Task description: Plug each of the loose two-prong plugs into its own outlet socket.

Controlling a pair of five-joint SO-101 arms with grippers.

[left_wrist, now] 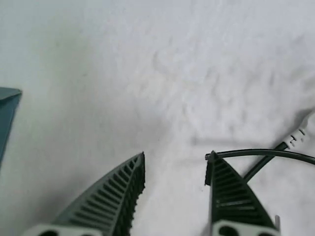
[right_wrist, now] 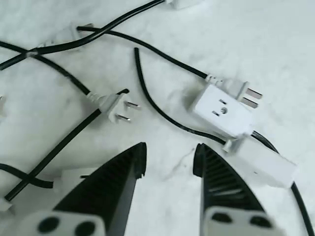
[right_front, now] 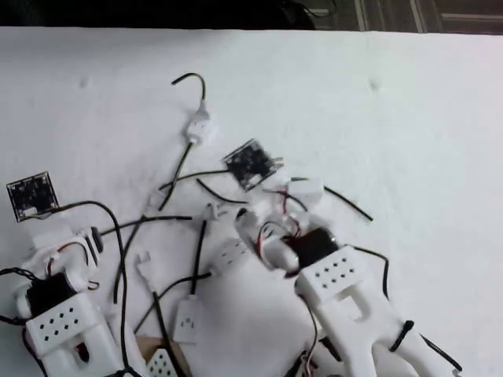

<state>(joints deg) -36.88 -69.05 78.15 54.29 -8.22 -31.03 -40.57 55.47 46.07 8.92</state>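
Right gripper point(right_wrist: 168, 160): low over the middle of the table, jaws parted to a middling gap, nothing between them.
Nearest plug: a small white two-prong plug point(right_wrist: 117, 107) lies flat just beyond the tips, off to their left and not touching them.
Plug axis: it runs left to right. Its black lead trails away to the left and the two bare prongs point right, across the front of the jaws.
Nearest socket: a white outlet socket point(right_wrist: 221, 110) sits just beyond the tips on the right, slotted face up. A second plug point(right_wrist: 241, 91) touches its far edge with prongs bare, so it is not inserted.
Which arm: the right arm is much nearer this pair; the left arm is at the near left corner, well apart.
Left gripper point(left_wrist: 175, 169): jaws wide apart and holding nothing, with a thin black cord point(left_wrist: 261, 154) lying across one fingertip.
Coming move, as I judge it: shift left and close across the plug's moulded body, leaving the prongs free to reach the socket on the right.
Materials: the plugs and socket are smooth, hard white plastic. The cords are thin, springy and tangled. The cloth point(right_front: 409, 102) is white, soft and slightly rumpled, and the fingers point(right_wrist: 123, 172) are dark, tapered and ribbed.
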